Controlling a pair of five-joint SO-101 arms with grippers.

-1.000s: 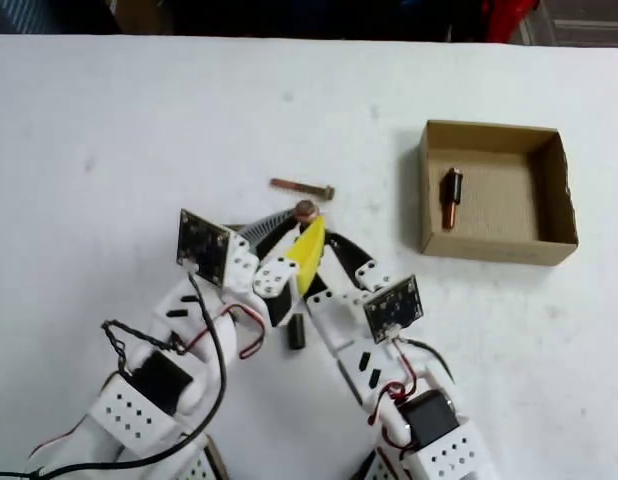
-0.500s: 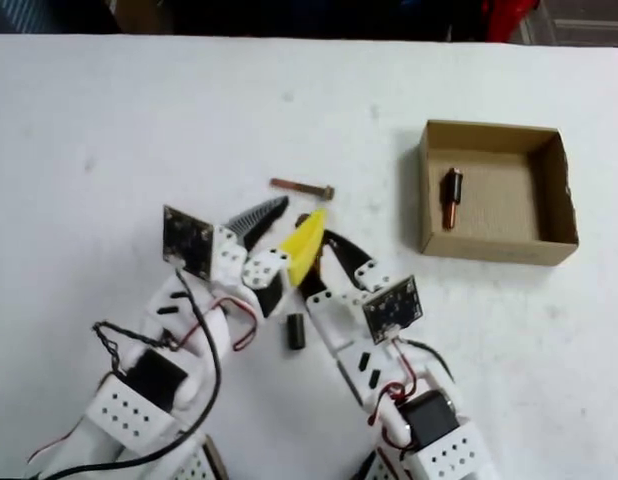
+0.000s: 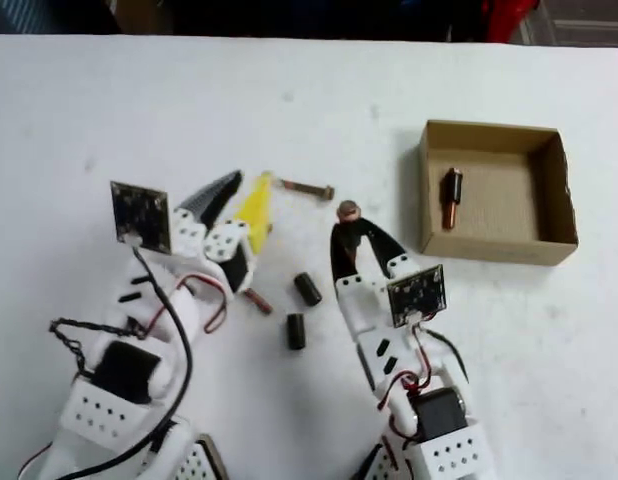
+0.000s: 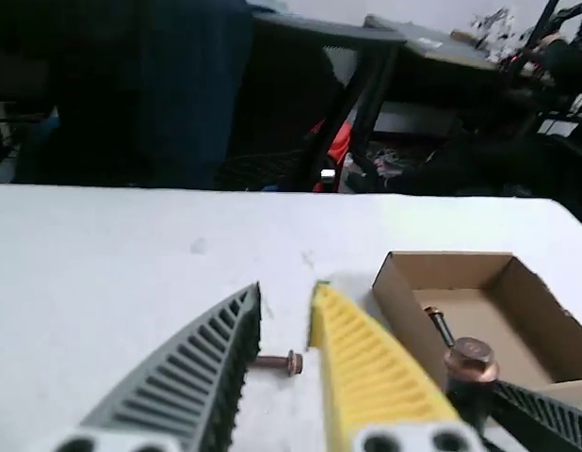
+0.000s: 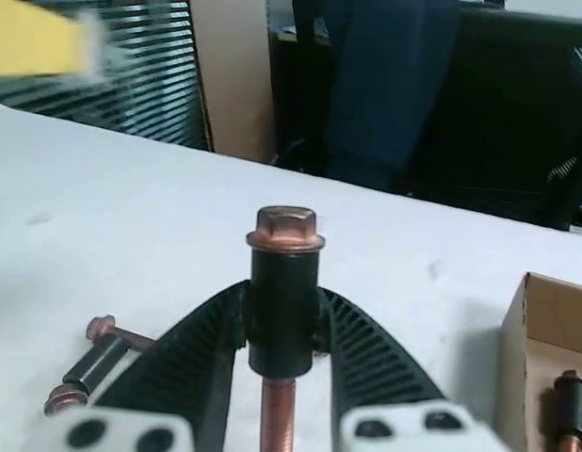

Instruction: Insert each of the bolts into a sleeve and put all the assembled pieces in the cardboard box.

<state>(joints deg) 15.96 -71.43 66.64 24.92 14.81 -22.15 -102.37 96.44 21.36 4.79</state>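
right claw (image 3: 354,232) is clamped on a sleeved bolt (image 5: 283,301) standing upright, left claw (image 4: 286,294) just hangs slightly open, nothing in it

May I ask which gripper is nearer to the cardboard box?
Right. The right gripper, shut on a sleeved bolt, sits near the cardboard box; the left gripper, open, lies farther off, beyond the loose bolt.

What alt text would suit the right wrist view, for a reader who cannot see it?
The right gripper is shut on a black sleeve with a copper bolt through it, held upright over the white table. A corner of the cardboard box is nearby.
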